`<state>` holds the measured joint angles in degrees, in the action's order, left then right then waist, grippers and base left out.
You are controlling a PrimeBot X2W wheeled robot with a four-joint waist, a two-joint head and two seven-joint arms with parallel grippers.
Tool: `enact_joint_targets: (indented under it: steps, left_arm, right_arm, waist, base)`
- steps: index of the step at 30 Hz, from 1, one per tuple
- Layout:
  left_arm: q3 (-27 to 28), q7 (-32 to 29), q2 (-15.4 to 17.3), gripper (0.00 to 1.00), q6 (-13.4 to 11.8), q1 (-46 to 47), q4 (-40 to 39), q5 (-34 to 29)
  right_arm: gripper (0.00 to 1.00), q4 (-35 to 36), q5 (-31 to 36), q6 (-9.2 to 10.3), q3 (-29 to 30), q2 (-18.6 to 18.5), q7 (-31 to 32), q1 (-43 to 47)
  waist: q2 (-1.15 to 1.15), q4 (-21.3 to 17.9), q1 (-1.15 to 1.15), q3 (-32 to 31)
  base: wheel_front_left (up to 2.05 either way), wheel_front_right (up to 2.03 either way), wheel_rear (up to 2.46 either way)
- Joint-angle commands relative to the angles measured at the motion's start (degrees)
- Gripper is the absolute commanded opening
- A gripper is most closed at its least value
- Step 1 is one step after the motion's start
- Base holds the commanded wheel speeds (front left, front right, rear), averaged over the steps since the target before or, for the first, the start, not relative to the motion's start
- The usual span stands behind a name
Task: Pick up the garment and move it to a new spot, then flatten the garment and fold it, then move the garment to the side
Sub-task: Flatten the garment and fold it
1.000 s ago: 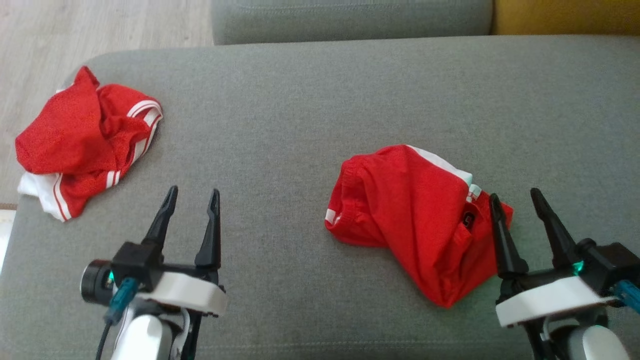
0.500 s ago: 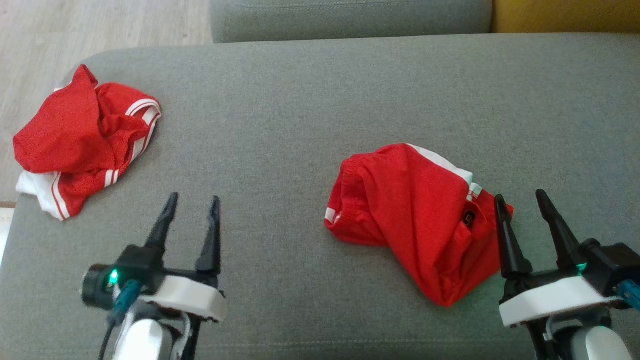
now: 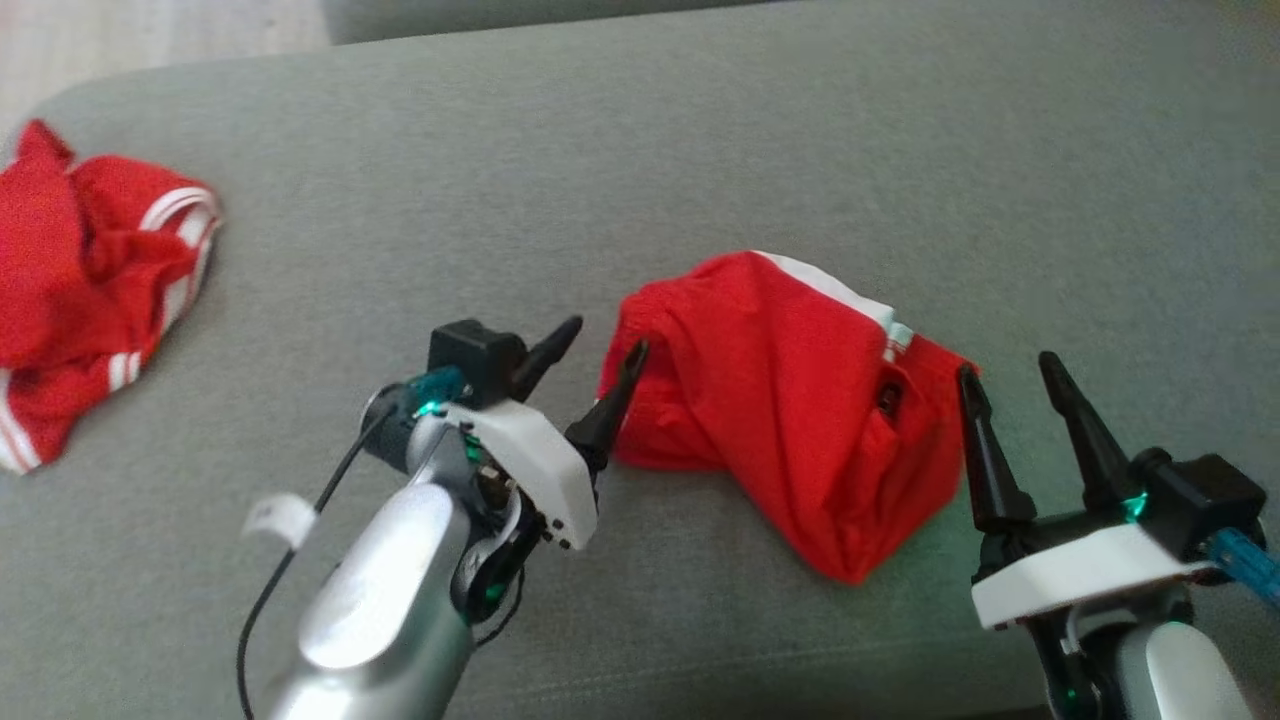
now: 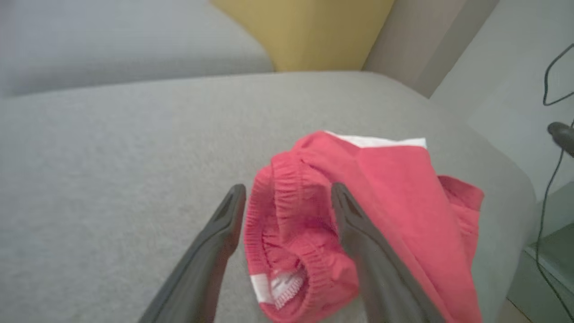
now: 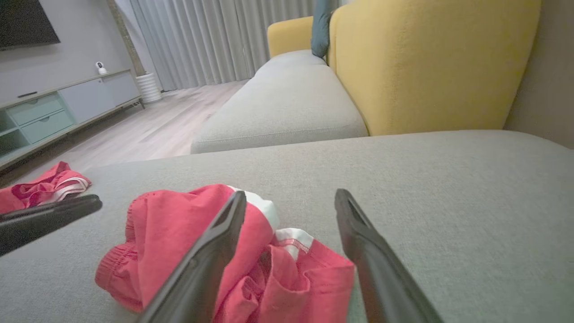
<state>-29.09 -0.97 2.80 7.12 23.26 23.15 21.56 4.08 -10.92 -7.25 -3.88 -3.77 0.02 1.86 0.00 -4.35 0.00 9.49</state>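
Note:
The garment (image 3: 790, 400), red shorts with white trim, lies crumpled in the middle of the grey cushion (image 3: 640, 150). My left gripper (image 3: 607, 335) is open at its left end, fingertips at the elastic waistband. In the left wrist view the bunched waistband of the garment (image 4: 291, 224) lies between and just beyond the spread fingers of my left gripper (image 4: 288, 192). My right gripper (image 3: 1006, 365) is open at the garment's right edge, its left finger over the cloth. In the right wrist view my right gripper (image 5: 290, 195) stands above the garment (image 5: 179, 224).
A second red garment with white stripes (image 3: 90, 270) lies at the cushion's left edge, also seen far left as the second garment (image 5: 45, 186). Another grey seat (image 5: 287, 103) and a yellow backrest (image 5: 426, 58) stand behind. Wooden floor and a low cabinet (image 5: 54, 107) lie to the left.
My left arm has swung right and forward to the garment's left end. The head camera has shifted, so the whole picture moved. The right gripper has barely moved.

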Motion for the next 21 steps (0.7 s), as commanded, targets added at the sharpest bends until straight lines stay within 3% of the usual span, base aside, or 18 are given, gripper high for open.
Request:
enact_joint_targets:
  steps: [1,8,12,16,17,18,19,21]
  left_arm:
    - [1.26,-0.33,0.28,1.0,0.24,2.71,-0.77,0.72]
    - [-5.6,-2.93,1.56,1.0,0.34,9.02,6.82,11.5]
    - [-6.67,-1.75,2.92,1.0,0.35,11.6,11.08,13.58]
    - [-8.29,-0.63,3.16,0.92,0.35,13.03,13.64,15.08]
    - [-8.87,-0.42,3.19,0.79,0.35,13.28,14.13,15.41]
    - [-9.52,-0.2,3.21,0.5,0.35,13.55,14.51,15.78]
    - [-10.23,0.04,3.19,0.0,0.35,13.77,14.7,16.37]
    - [-11.18,1.88,3.38,0.0,0.36,14.47,14.67,17.03]
  right_arm:
    - [1.0,1.63,-0.53,-0.24,-1.54,0.02,0.12,-1.81]
    - [1.0,1.19,-1.53,-0.24,-2.66,0.44,-0.11,-1.9]
    - [1.0,0.95,-1.99,-0.24,-2.81,0.6,-0.32,-2.04]
    - [1.0,0.92,-2.31,-0.24,-2.62,0.69,-0.26,-1.79]
    - [1.0,0.94,-2.3,-0.24,-2.57,0.7,-0.24,-1.73]
    - [1.0,0.97,-2.32,-0.24,-2.56,0.71,-0.21,-1.7]
    - [1.0,0.99,-2.34,-0.24,-2.55,0.73,-0.2,-1.7]
    - [1.0,1.05,-2.41,-0.24,-2.5,0.75,-0.17,-1.74]
  waist:
    - [0.0,-1.69,0.0,1.11]
    - [0.0,-4.21,0.0,1.94]
    - [0.0,-4.92,0.0,1.97]
    - [0.0,-5.1,0.0,1.82]
    - [0.0,-5.09,0.0,1.82]
    - [0.0,-5.07,0.0,1.83]
    - [0.0,-5.04,0.0,1.82]
    - [0.0,-4.88,0.0,1.84]
  base:
    - [0.0,0.0,0.0]
    - [0.0,0.0,0.0]
    - [0.0,0.0,0.0]
    - [0.0,0.0,0.0]
    - [0.0,0.0,0.0]
    - [0.0,0.0,0.0]
    - [0.0,0.0,0.0]
    - [0.0,0.0,0.0]
